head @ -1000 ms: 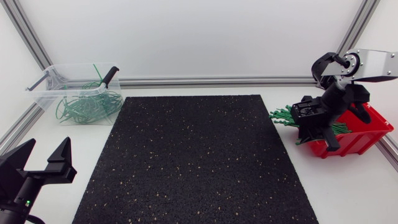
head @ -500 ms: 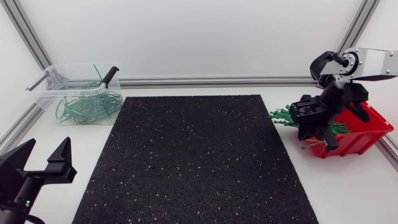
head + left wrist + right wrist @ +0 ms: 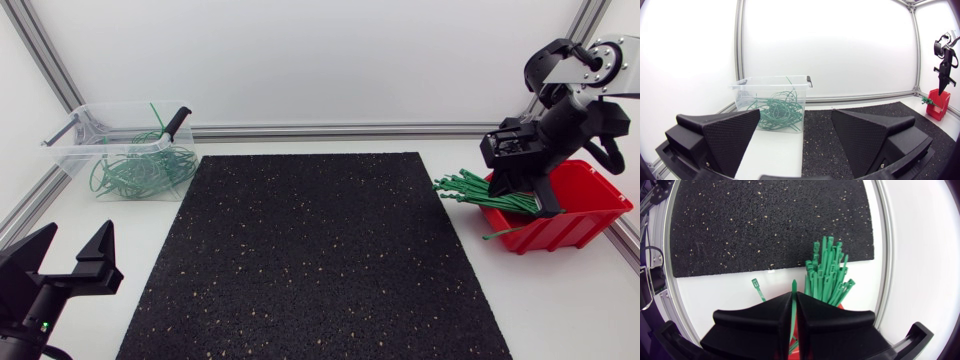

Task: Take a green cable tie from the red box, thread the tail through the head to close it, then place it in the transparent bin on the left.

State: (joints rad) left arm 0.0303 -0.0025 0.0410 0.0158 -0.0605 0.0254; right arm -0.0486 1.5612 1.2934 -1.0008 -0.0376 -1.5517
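The red box (image 3: 588, 192) stands at the table's right edge, with a bundle of green cable ties (image 3: 468, 187) fanning out over its left rim. My right gripper (image 3: 547, 206) hangs just above the box, shut on a single green cable tie (image 3: 793, 299) whose tip pokes out ahead of the fingers. One loose tie (image 3: 503, 231) hangs over the box's front wall. At the back left stands the transparent bin (image 3: 72, 150) with closed green ties (image 3: 140, 170) inside. My left gripper (image 3: 77, 238) is open and empty at the front left, far from both.
A black speckled mat (image 3: 310, 250) covers the middle of the table. An aluminium frame rail (image 3: 340, 130) runs along the back edge. The bin has a black handle clip (image 3: 176, 121) on its rim. White table shows between mat and box.
My right gripper has shut on a tie and lifted up and to the right out of the red box. The left arm has not moved.
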